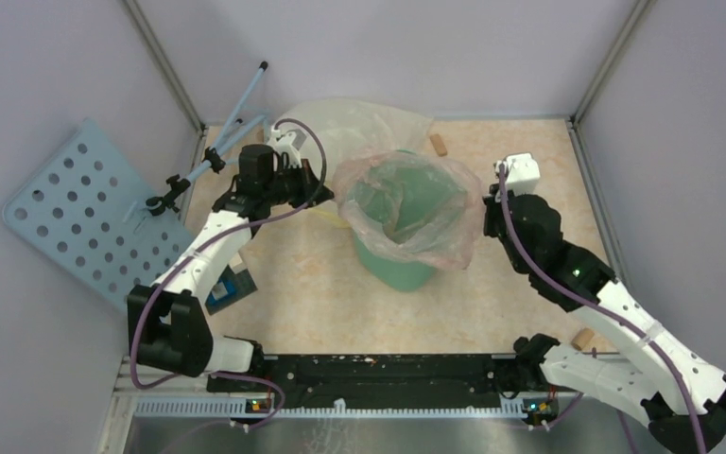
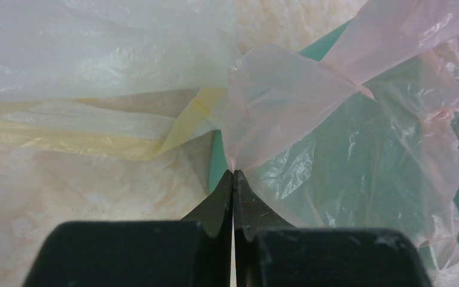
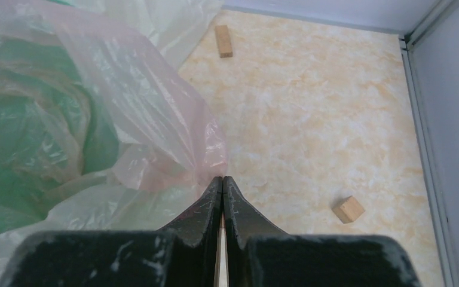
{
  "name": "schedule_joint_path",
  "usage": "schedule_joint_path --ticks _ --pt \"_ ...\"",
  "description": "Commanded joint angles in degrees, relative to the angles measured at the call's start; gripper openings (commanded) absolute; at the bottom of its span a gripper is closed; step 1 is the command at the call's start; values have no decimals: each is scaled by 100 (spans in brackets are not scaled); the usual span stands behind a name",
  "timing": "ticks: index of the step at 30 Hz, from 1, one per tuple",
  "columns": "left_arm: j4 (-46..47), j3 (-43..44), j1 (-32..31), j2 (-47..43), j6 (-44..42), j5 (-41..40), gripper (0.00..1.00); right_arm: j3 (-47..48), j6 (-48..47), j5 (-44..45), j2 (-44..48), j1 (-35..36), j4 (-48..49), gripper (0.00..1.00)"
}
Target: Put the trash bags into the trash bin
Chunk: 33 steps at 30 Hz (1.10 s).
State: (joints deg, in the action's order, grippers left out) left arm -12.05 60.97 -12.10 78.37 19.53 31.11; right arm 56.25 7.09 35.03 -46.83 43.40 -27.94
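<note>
Where the table (image 1: 312, 303) runs nearest the arm bases, a wood block (image 1: 582, 338) is seen beside the right arm; further in, the bin (image 1: 395, 270) is stood upright mid-table, with the pink bag (image 1: 440, 248) spread inside it and draped over its rim; the left gripper (image 2: 233, 174) is set at the bin's left rim, its jaws pressed together on a pinch of the pink bag's edge; the right gripper (image 3: 222, 179) is set at the right rim, its jaws likewise pressed together, the film's edge being met by the tips, though whether any is caught cannot be told; behind the bin a yellow bag (image 1: 378, 123) is spread on the table; a second block (image 1: 439, 144) is seen beside it near the far wall.
</note>
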Motion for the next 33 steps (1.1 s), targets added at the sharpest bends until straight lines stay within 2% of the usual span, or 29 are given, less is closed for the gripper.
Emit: schedule_joint_path --ticks 1,8,14,20,22,24,26,31,32,33 --pt "203 -166 39 -304 -115 12 0 -62 -49 -405 -147 -488 524 2" --pt "264 -217 41 -255 -141 110 0 -129 228 -1523 -566 -1299 708 2" --pt "344 -356 40 -225 -139 165 0 -450 462 -2003 -766 -1521 637 10" --pt "565 -612 41 -166 -1 293 0 -1105 987 -2388 -733 -1578 841 12" --pt "648 -724 38 -180 39 265 0 -1393 1116 -2404 -614 -1580 1037 17" --pt "724 -808 39 -211 66 235 0 -1539 1145 -2302 -462 -1580 1135 35" --pt "732 -804 38 -259 58 214 0 -1453 1073 -2228 -351 -1585 1058 44" --pt "465 -452 40 -488 -66 -33 0 -620 778 -2101 -162 -1587 454 51" --pt "412 -381 41 -551 -71 -103 2 -475 751 -2138 -75 -1584 339 53" --pt "354 -323 39 -614 -72 -188 8 -366 742 -2187 -1 -1580 222 54"
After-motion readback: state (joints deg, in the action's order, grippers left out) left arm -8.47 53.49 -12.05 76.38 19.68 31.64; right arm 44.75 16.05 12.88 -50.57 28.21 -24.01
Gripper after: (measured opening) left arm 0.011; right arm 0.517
